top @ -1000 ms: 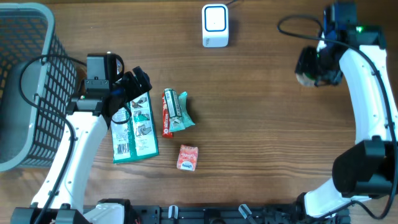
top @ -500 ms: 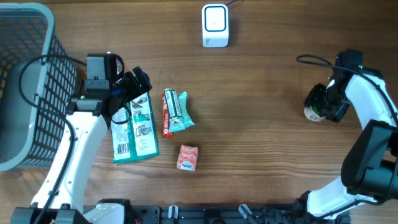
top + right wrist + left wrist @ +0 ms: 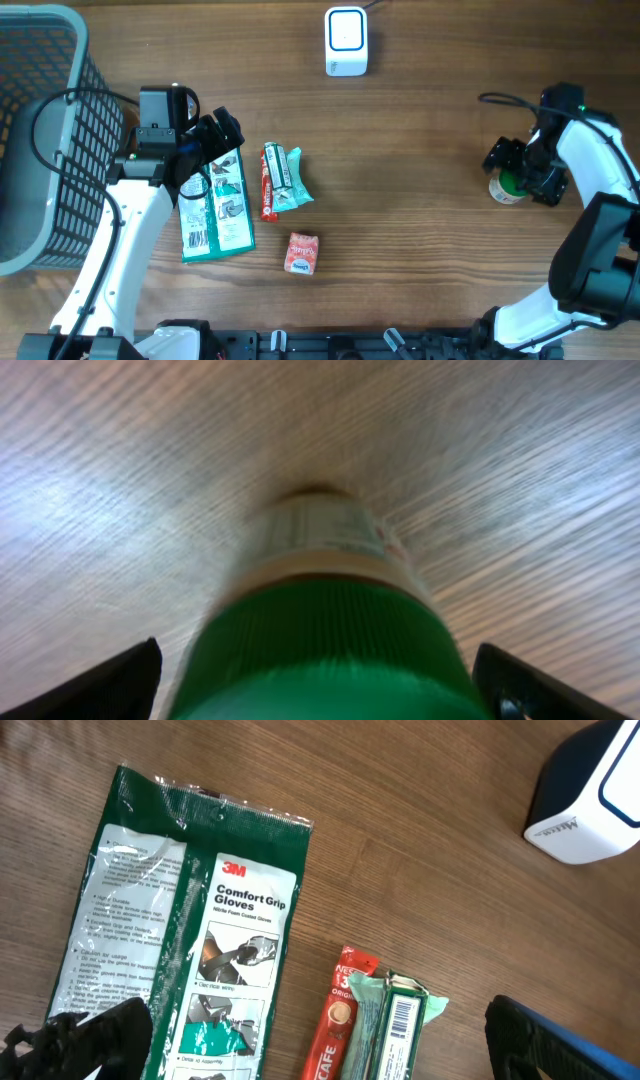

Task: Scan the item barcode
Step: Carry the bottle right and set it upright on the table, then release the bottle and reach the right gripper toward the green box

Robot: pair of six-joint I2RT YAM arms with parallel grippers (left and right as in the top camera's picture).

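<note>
A green-capped bottle (image 3: 507,188) stands upright on the table at the right. My right gripper (image 3: 523,173) hangs over it, open, one finger on each side of the cap and apart from it. The right wrist view looks down on the green cap (image 3: 320,630), which sits between the gripper (image 3: 320,682) fingers. The white barcode scanner (image 3: 346,40) stands at the back centre and also shows in the left wrist view (image 3: 590,795). My left gripper (image 3: 208,150) is open and empty above a green gloves pack (image 3: 190,940).
A red coffee stick (image 3: 268,183) and a green packet (image 3: 288,178) with a barcode lie beside the gloves pack (image 3: 215,205). A small red box (image 3: 301,253) lies nearer the front. A grey wire basket (image 3: 50,140) stands at the far left.
The right arm came down from the back right and set the bottle on the table, then its jaws opened off it. The left arm has not moved.
</note>
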